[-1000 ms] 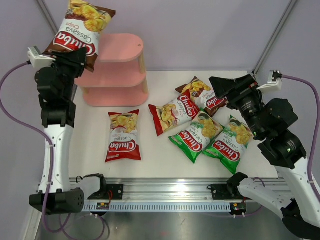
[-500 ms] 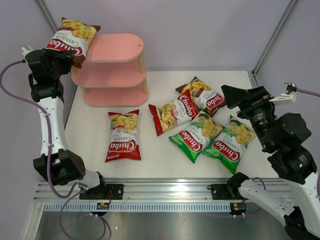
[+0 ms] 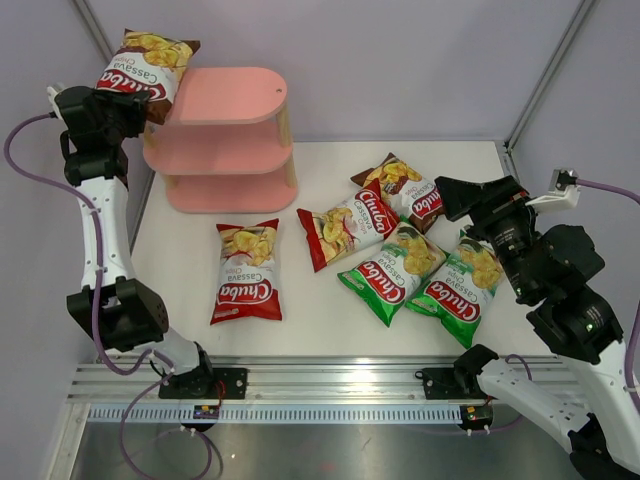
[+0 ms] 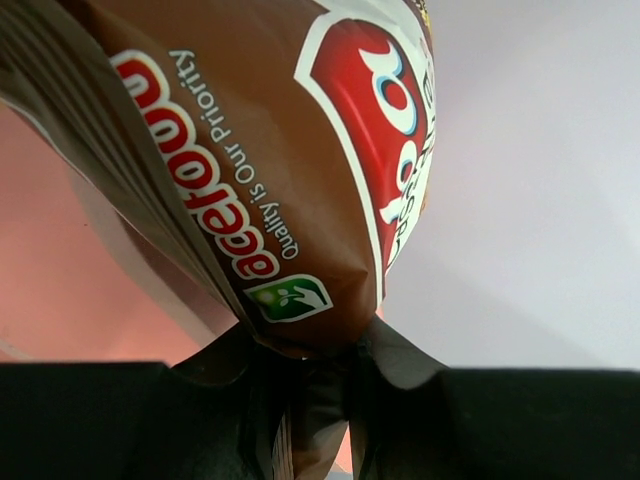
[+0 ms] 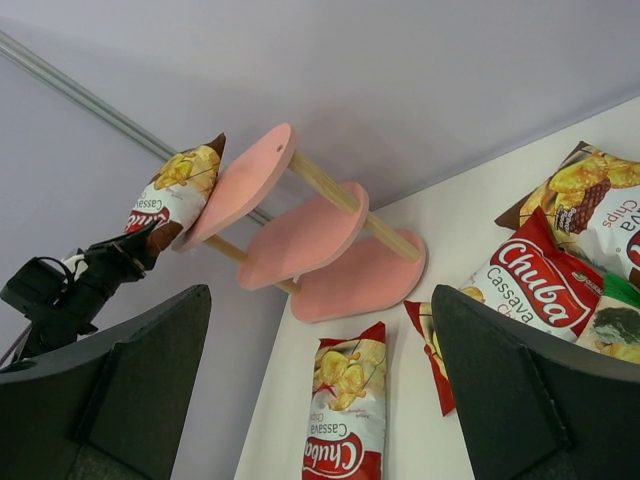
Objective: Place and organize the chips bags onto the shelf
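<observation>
Brown bag (image 3: 140, 68) pinched in left jaws, right jaws spread; if you release now it may slip off shelf (image 3: 228, 96) edge.

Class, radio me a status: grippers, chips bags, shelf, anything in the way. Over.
Left gripper shut on brown bag, at shelf top board's left end. Right gripper open, empty. Five other bags on table. Shelf boards bare, nothing blocking.

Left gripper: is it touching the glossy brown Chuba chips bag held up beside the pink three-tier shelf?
Touching. The left wrist view shows the left gripper shut on the glossy brown chips bag, its crimped bottom edge pinched between the jaws.
</observation>
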{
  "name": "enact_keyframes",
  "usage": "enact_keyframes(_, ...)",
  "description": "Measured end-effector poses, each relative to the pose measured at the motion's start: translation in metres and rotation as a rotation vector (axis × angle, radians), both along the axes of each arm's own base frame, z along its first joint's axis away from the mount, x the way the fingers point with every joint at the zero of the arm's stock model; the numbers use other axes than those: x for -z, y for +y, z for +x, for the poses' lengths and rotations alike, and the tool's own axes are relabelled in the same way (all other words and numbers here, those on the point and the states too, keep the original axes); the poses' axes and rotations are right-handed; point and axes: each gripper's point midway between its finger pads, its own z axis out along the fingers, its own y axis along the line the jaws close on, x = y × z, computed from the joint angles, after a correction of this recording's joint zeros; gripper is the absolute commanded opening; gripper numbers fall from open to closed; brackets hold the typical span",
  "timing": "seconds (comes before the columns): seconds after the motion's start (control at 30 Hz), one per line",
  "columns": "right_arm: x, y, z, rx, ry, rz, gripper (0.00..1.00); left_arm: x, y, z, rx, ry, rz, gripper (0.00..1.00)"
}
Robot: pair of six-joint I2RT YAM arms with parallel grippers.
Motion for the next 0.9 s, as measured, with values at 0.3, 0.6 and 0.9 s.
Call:
enact_keyframes(0.3, 0.005, 0.001, 0.002, 0.003, 0.011, -0.008, 0.99, 0.008, -0.002, 0.007, 0.016, 0.033, 0.032, 0.75)
enact_keyframes(0.6, 0.023, 0.008, 0.014, 0.003, 0.069, -0.083, 1.00, 0.006, -0.004, -0.007, 0.021, 0.056, 0.082, 0.99)
enact_keyframes(0.9, 0.057, 0.050, 0.056, -0.083, 0.215, -0.295, 0.99, -0.002, -0.008, -0.040, 0.017, 0.071, 0.142, 0.99)
